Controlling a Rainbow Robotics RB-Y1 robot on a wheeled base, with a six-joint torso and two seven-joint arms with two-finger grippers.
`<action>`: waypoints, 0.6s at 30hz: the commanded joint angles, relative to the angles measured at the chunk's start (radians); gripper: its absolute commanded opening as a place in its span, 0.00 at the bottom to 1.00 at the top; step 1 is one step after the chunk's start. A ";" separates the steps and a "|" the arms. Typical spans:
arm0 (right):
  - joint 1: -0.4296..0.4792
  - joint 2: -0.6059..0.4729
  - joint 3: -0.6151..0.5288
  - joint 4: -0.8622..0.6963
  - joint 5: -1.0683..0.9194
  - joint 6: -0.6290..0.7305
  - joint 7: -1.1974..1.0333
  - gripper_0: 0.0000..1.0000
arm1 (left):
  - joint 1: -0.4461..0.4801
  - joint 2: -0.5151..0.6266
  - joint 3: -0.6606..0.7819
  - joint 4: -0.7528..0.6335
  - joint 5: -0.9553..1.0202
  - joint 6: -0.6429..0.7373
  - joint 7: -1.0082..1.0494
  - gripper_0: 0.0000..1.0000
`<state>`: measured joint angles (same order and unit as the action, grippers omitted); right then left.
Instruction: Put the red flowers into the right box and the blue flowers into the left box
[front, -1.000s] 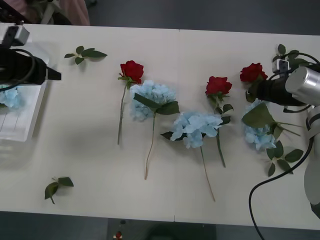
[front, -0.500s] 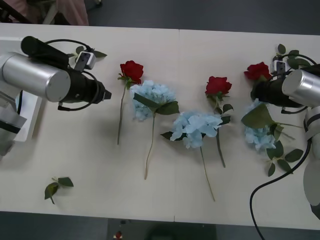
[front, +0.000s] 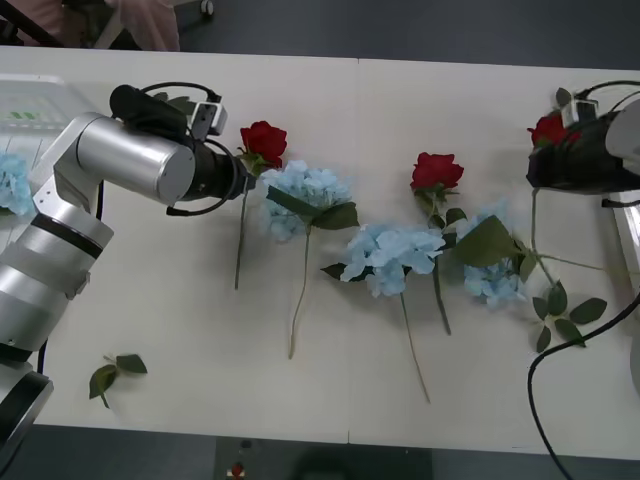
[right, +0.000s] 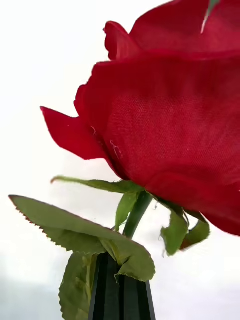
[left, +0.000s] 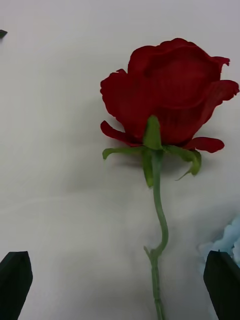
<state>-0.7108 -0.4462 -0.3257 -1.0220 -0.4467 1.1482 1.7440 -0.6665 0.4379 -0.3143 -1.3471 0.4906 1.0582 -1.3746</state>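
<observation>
At far left, one pale blue fabric hydrangea (front: 14, 185) already lies in our white ribbed tray (front: 30, 100). Our left gripper (left: 120, 280), spread, straddles a deep-red fabric rose's (left: 165, 100) stem. Three hydrangeas remain tabled. Our right gripper (right: 121, 287) pinches another rose (right: 170, 125), boxing pending.

- The red flowers (left: 167, 95): woven cloth petals, matt, with a fine visible weave.
- Rose stem (left: 159, 210): smooth plastic.
- Left arm (front: 135, 160): brushed, satiny metal.
- Bench (front: 180, 330): smooth, matt cream surface.
</observation>
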 joint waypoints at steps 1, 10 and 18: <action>-0.012 -0.080 -0.033 -0.142 -0.009 0.088 -0.026 0.00 | -0.036 0.010 -0.043 0.043 -0.004 -0.093 0.022 1.00; -0.010 -0.273 -0.081 -0.293 -0.052 0.315 0.015 0.00 | -0.110 -0.034 -0.124 0.200 0.014 -0.202 0.026 1.00; 0.011 -0.454 -0.168 -0.121 -0.161 0.394 0.193 0.00 | -0.116 -0.047 -0.128 0.210 0.023 -0.208 0.020 0.69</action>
<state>-0.7095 -0.8273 -0.4748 -1.2007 -0.5750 1.5463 1.8674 -0.7527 0.3893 -0.4554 -1.1148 0.5036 0.8640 -1.3745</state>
